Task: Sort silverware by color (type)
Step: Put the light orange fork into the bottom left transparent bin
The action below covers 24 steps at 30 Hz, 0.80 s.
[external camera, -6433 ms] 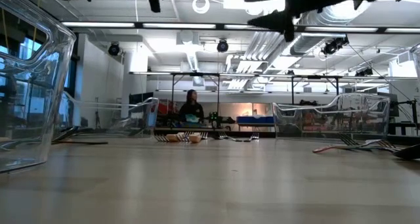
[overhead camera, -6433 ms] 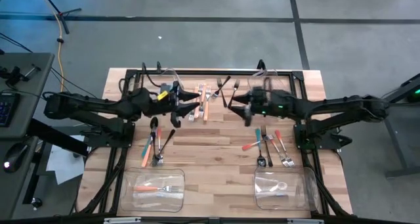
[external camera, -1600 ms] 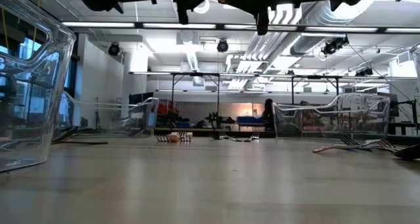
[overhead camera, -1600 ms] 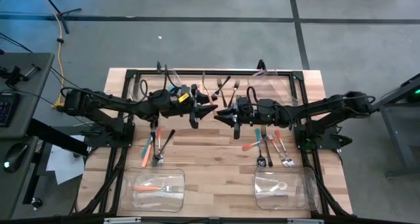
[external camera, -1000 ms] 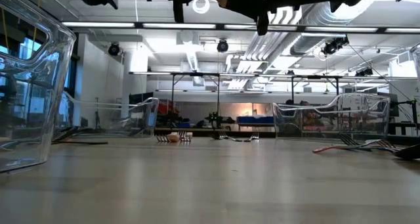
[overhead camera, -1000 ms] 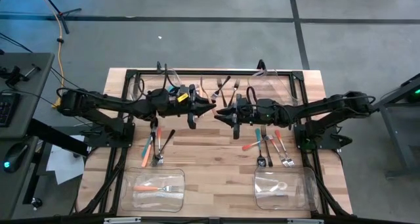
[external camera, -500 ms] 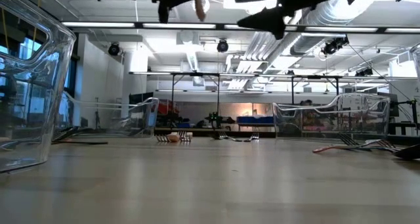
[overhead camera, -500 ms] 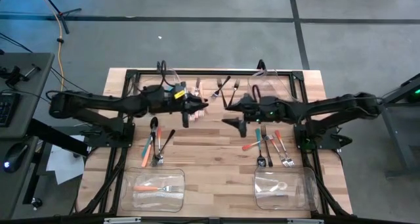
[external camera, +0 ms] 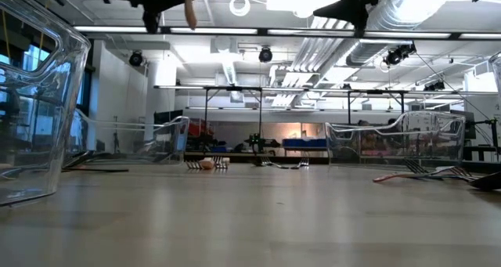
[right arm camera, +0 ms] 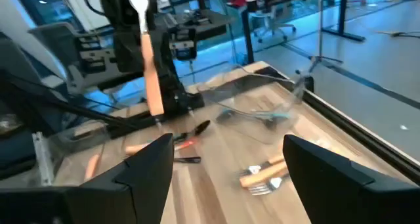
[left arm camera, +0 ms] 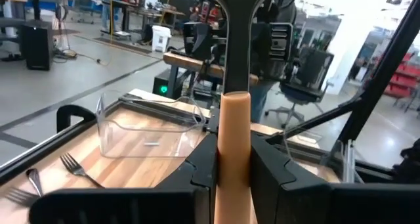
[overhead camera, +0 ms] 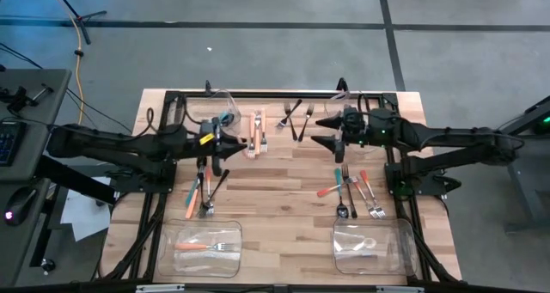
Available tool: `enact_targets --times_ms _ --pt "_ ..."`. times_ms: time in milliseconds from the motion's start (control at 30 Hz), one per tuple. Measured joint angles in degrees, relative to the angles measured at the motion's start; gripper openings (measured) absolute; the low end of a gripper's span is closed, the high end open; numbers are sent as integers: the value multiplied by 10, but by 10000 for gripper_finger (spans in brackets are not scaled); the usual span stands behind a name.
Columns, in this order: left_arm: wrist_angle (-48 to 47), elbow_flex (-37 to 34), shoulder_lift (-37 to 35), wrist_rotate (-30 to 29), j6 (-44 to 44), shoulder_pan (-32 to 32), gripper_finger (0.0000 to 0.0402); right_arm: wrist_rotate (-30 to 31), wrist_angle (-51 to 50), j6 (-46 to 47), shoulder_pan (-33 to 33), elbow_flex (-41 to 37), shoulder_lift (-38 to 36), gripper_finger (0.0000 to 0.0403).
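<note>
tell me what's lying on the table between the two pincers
In the high view, between the left pincer and the open right pincer lie three orange-handled forks and dark forks on the table.

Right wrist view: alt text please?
The left gripper, across the table, holds an orange-handled fork upright. The right gripper's open dark fingers frame the wooden table, where three orange-handled forks lie.
</note>
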Motion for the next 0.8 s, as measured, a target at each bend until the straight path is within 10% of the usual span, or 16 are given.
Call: enact_targets --times_ms 567,800 --pt "39 -3 -11 33 -4 0 40 -198 206 36 -45 0 93 267" --pt "39 -3 -11 34 11 0 40 -218 207 35 -45 0 90 146"
